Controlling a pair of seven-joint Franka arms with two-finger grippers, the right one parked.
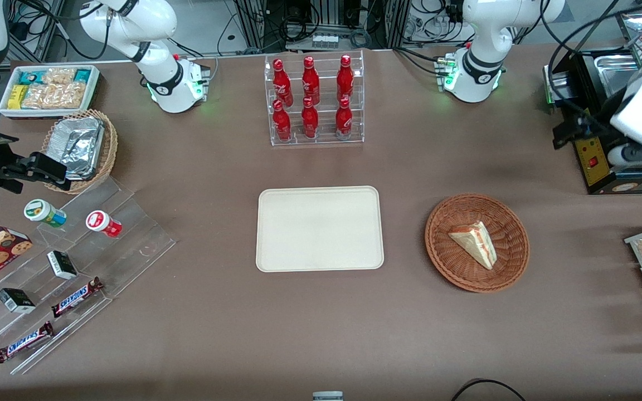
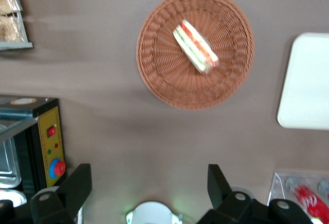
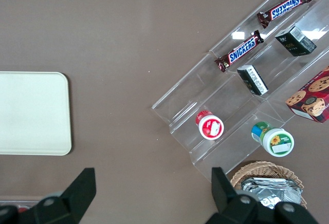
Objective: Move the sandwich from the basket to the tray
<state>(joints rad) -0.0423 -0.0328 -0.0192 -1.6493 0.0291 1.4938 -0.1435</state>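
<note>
Front view: gripper [image 1: 583,133] hangs high at the working arm's end of the table, above the black box [image 1: 611,167] with the red switch; fingers mostly hidden here. Sandwich [image 1: 474,244] lies in the basket [image 1: 449,262], about centred, tip pointing toward the tray [image 1: 319,228]. Basket sits beside the tray, apart from it, both mid-table. Bottle rack [image 1: 315,100] stands farther from the camera than the tray, near the table's back edge. Left wrist view: gripper [image 2: 149,183] is spread wide with nothing between the fingers [image 2: 77,185], well above the table and clear of the basket [image 2: 159,75]. Sandwich [image 2: 195,47] rests on its side inside it, red and green layers showing. Tray [image 2: 306,80] corner is visible nearby, bare. Right wrist view: tray [image 3: 33,112] edge, plus a clear stepped rack [image 3: 241,80] holding Snickers bars [image 3: 239,52] and small tubs [image 3: 209,125].
</note>
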